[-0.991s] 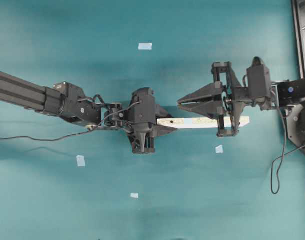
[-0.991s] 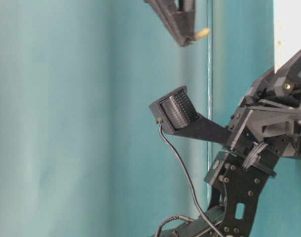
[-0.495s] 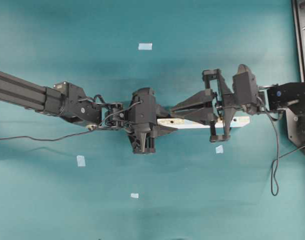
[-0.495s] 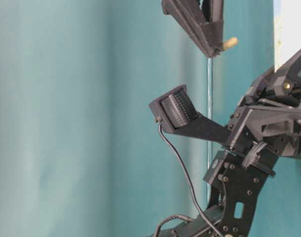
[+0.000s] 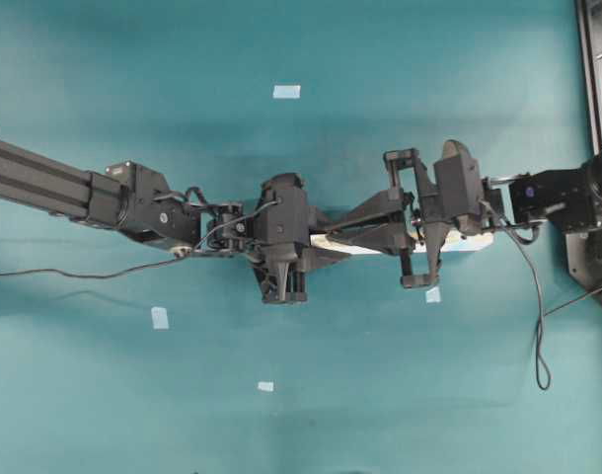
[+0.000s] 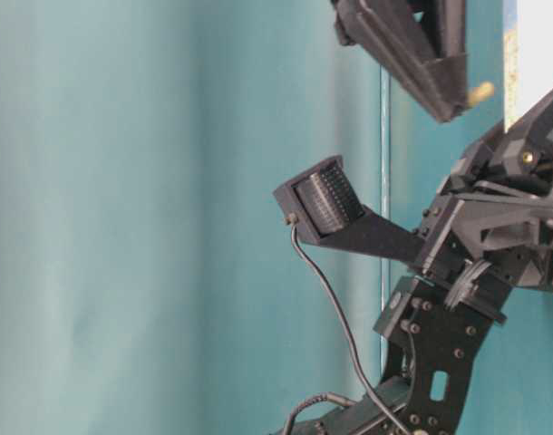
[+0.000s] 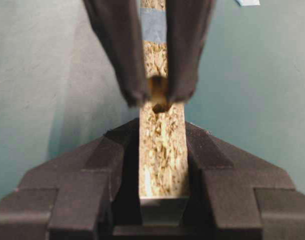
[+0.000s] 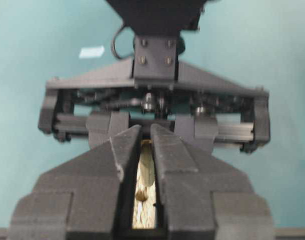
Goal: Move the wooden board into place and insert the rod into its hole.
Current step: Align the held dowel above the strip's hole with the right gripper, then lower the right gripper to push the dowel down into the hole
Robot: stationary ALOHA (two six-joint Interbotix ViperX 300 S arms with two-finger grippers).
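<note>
I am seeing right end effector (image 7: 157, 95), clamping rod (image 7: 158, 89), arriving over wooden board (image 7: 162, 150) hole since a second ago; left end effector (image 7: 162, 165) gripping board on bench (image 5: 380, 395).

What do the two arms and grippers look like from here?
Both arms are matte black with blocky segments and visible screws. The left gripper and right gripper have wedge-shaped black fingers. A thin black cable trails from the left arm; another loops by the right.

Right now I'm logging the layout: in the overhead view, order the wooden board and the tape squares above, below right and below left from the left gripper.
1. wooden board, held in the left gripper
2. tape square, lower right
3. tape square, above
4. tape square, lower left; nearly level with the one above, too close to call
</note>
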